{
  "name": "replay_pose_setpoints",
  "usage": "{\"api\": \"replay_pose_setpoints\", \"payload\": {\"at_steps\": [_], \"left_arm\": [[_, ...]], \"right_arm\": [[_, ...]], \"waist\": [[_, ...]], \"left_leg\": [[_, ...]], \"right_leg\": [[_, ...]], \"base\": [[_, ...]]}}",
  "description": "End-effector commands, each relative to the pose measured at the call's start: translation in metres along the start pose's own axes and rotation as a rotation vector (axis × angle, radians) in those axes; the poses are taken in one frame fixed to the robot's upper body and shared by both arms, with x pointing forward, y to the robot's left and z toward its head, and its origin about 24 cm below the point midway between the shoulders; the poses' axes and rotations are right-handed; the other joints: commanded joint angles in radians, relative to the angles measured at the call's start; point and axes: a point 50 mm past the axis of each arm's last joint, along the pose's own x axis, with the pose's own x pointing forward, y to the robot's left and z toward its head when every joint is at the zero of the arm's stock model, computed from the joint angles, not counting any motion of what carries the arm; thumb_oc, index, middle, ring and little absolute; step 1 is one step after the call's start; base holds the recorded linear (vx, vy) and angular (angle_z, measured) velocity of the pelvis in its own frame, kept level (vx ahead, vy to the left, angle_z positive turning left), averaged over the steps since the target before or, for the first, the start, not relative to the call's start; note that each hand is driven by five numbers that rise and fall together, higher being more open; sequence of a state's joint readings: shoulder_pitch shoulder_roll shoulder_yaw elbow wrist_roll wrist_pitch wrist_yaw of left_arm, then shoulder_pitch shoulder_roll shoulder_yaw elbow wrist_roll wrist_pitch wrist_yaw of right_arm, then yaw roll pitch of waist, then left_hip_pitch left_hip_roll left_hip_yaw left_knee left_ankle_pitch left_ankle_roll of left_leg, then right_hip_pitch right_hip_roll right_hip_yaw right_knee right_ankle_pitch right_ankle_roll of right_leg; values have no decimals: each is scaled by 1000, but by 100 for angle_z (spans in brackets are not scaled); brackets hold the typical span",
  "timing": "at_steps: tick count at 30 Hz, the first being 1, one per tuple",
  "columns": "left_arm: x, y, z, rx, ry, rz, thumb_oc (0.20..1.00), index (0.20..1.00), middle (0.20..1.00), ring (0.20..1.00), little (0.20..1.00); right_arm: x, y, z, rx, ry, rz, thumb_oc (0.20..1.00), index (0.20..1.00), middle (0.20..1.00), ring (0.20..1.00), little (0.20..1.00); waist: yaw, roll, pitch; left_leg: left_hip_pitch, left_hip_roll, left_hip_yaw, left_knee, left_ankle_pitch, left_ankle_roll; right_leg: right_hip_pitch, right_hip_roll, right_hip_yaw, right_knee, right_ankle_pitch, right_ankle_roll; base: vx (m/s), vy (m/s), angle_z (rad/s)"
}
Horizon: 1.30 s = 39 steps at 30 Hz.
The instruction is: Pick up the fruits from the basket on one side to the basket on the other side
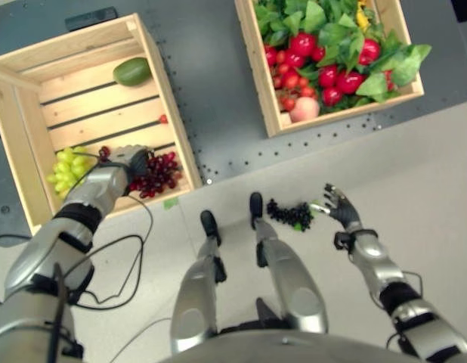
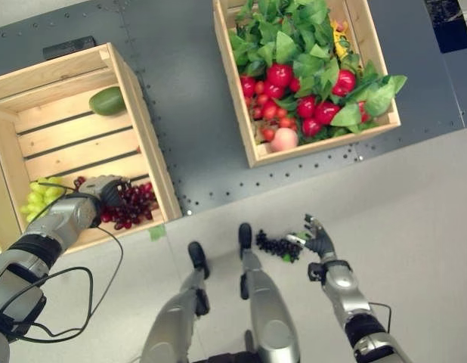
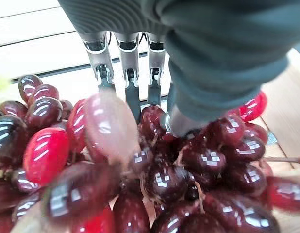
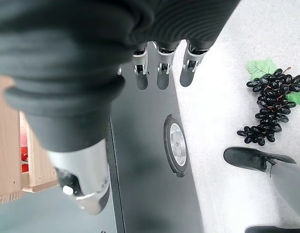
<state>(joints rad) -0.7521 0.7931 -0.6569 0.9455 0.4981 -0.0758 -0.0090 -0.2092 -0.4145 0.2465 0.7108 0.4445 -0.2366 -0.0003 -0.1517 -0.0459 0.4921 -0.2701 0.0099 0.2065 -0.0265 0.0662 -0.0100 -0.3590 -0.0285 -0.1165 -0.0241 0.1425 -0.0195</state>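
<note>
1. Down in the left crate (image 1: 22, 144), the left hand (image 1: 126, 162) sits on the bunch of red grapes (image 1: 156, 174) at the crate's near corner; in its wrist view the fingers (image 3: 132, 77) reach straight down into the berries and the thumb presses the top of the bunch, but whether they have closed round it I cannot tell.

2. Red grapes lie directly under and just past that hand, the bunch's long axis running toward the crate's right wall — the left hand is plainly the nearer one.

3. On the floor between the crates and the robot lies a bunch of black grapes (image 1: 291, 214) with a green leaf, just beside the right hand (image 1: 341, 208), which hangs over the floor with fingers spread and relaxed, holding nothing.

4. Counted in the left crate: one bunch of red grapes, one bunch of green grapes (image 1: 69, 170), one green mango (image 1: 132, 71), one small loose red fruit (image 1: 163, 119).

5. Counted in the right crate (image 1: 260, 83): one peach (image 1: 304, 110), many red fruits among green leaves — too crowded to number.
</note>
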Motion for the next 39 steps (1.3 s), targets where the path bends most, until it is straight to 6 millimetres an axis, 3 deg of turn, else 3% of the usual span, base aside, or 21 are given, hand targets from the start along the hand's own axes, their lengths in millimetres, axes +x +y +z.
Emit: {"api": "replay_pose_setpoints", "payload": {"at_steps": [1, 13, 14, 16, 17, 23, 28, 39], "left_arm": [[-6, -32, -13, 22, 52, -110, 200, 200, 200, 200, 200], [-8, -38, -16, 4, 68, -122, 200, 200, 200, 200, 200], [-8, -38, -17, 0, 70, -124, 341, 341, 341, 341, 341], [-9, -38, -18, -5, 71, -124, 715, 715, 715, 715, 715], [-9, -35, -18, -11, 69, -112, 1000, 1000, 1000, 1000, 1000], [-10, -18, -17, -42, 37, -39, 1000, 1000, 1000, 1000, 1000], [-16, -11, -28, -26, 46, -24, 1000, 1000, 1000, 1000, 1000], [-28, -18, -48, -20, 82, -76, 1000, 1000, 1000, 1000, 1000]], "right_arm": [[-9, -12, 6, 6, -64, -11, 1000, 1000, 1000, 1000, 1000], [-10, -14, 9, 14, -82, -14, 1000, 1000, 1000, 1000, 1000], [-10, -14, 9, 15, -80, -15, 1000, 1000, 1000, 1000, 1000], [-10, -14, 7, 16, -74, -17, 1000, 1000, 1000, 1000, 1000], [-11, -15, 6, 16, -70, -19, 1000, 1000, 1000, 1000, 1000], [-13, -17, 4, 10, -61, -22, 1000, 1000, 1000, 1000, 1000], [-15, -17, 1, 6, -51, -17, 1000, 1000, 1000, 1000, 1000], [-17, -20, -9, -4, -2, -12, 1000, 1000, 1000, 1000, 1000]], "waist": [[16, -31, -25], [16, -30, -26], [17, -30, -26], [18, -29, -26], [19, -28, -26], [25, -23, -25], [32, -15, -28], [45, 15, -54]], "left_leg": [[-89, -4, -32, 165, -103, 14], [-96, -5, -31, 168, -104, 13], [-97, -5, -32, 169, -104, 13], [-98, -5, -34, 171, -105, 13], [-99, -5, -35, 171, -105, 13], [-99, -6, -41, 170, -101, 12], [-96, -7, -43, 168, -100, 12], [-69, -12, -47, 152, -98, 10]], "right_leg": [[-83, -12, -6, 185, -142, 84], [-90, -13, -7, 185, -139, 85], [-90, -13, -7, 186, -139, 84], [-91, -15, -8, 187, -140, 84], [-91, -15, -9, 188, -140, 83], [-89, -16, -14, 187, -140, 82], [-84, -17, -18, 186, -143, 82], [-64, -24, -23, 191, -154, 80]], "base": [[0, 0, 0], [0, 0, 0], [0, 0, 0], [0, 0, 0], [0, 0, 0], [0, 0, 0], [0, 0, 0], [0, 0, 0]]}}
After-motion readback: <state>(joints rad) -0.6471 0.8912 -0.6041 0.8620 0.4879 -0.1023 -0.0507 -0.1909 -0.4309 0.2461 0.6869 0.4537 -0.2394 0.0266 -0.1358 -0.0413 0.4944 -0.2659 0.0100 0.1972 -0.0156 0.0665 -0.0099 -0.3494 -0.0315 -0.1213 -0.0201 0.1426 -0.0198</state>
